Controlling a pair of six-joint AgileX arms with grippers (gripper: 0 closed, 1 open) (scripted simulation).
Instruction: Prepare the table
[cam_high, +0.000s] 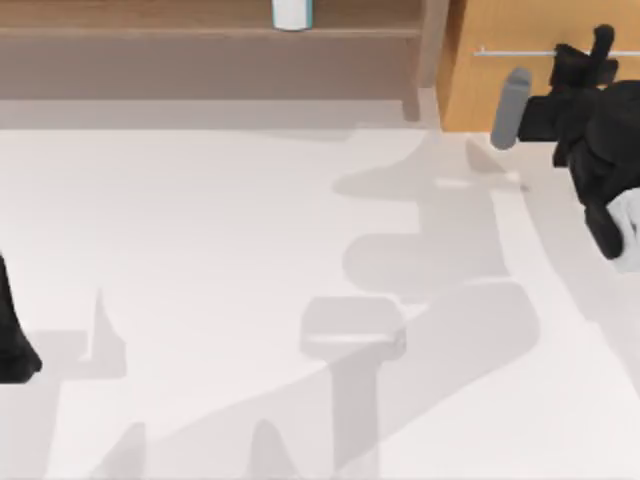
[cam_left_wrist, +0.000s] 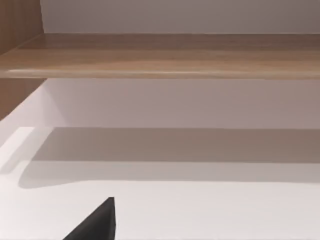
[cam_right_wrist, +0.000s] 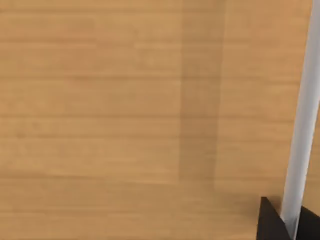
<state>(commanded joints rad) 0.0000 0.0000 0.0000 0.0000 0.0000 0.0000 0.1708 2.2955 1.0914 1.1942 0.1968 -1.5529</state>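
Note:
The white table (cam_high: 200, 250) spreads across the top view with only shadows on it. My right gripper (cam_high: 600, 42) is at the back right, against the front of the orange-wood cabinet (cam_high: 500, 40). In the right wrist view its black fingertips (cam_right_wrist: 267, 222) sit on either side of the silver bar handle (cam_right_wrist: 300, 125) and press against it, so my right gripper (cam_right_wrist: 292, 222) is shut on it. My left arm (cam_high: 15, 345) is parked at the table's left edge.
A tan wooden shelf unit (cam_high: 200, 45) runs along the back left, with a white cup (cam_high: 292, 12) on its upper board. The left wrist view faces the shelf board (cam_left_wrist: 160, 55) over bare table (cam_left_wrist: 200, 210).

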